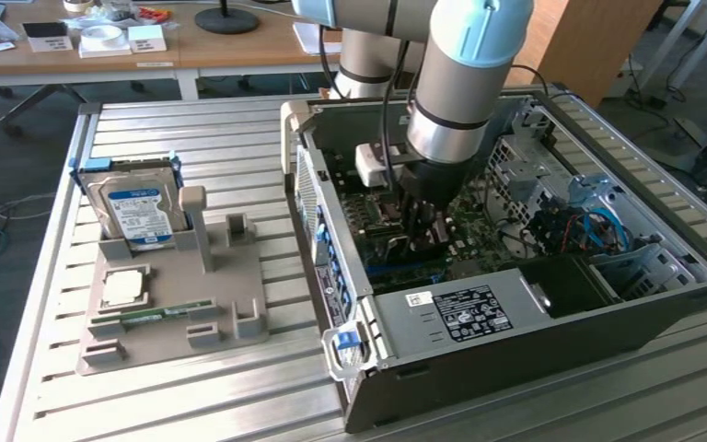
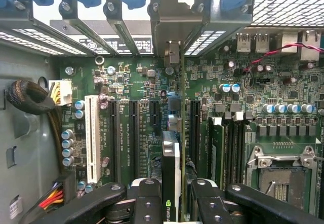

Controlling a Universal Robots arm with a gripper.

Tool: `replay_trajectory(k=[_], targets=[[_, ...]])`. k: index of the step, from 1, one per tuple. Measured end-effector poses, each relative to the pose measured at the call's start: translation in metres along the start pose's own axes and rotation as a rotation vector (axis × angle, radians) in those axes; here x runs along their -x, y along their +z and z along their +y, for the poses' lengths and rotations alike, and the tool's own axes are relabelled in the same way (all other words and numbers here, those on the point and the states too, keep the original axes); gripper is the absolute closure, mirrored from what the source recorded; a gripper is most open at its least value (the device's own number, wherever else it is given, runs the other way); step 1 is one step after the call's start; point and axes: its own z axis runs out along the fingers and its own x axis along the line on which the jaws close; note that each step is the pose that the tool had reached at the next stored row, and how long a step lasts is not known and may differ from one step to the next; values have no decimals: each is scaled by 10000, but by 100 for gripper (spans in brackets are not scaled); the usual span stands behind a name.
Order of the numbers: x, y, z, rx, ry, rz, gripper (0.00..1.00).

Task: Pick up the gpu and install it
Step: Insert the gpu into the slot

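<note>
The gpu (image 2: 171, 176) is seen edge-on in the wrist view, a thin card with a dark and pale edge and a small green logo. My gripper (image 2: 171, 206) is shut on it, with black fingers (image 2: 147, 203) on either side. The card hangs just over the green motherboard (image 2: 136, 82), in line with the black expansion slots (image 2: 132, 133) and the metal slot covers (image 2: 172, 31) at the case's rear. In the exterior view my gripper (image 1: 425, 230) reaches down into the open computer case (image 1: 514, 368), above the motherboard (image 1: 489, 241).
A white slot (image 2: 92, 138), memory slots (image 2: 223, 143), a CPU socket (image 2: 283, 168) and a cable bundle (image 2: 30, 97) surround the card. The power supply (image 1: 477, 308) fills the case's near side. A grey holder (image 1: 169, 318) at the exterior view's left carries a hard drive (image 1: 133, 212).
</note>
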Motion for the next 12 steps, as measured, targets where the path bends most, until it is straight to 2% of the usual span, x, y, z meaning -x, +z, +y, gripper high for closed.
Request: replay_trajectory(k=[12], targets=[[-1, 0, 13, 3, 0, 7, 73]])
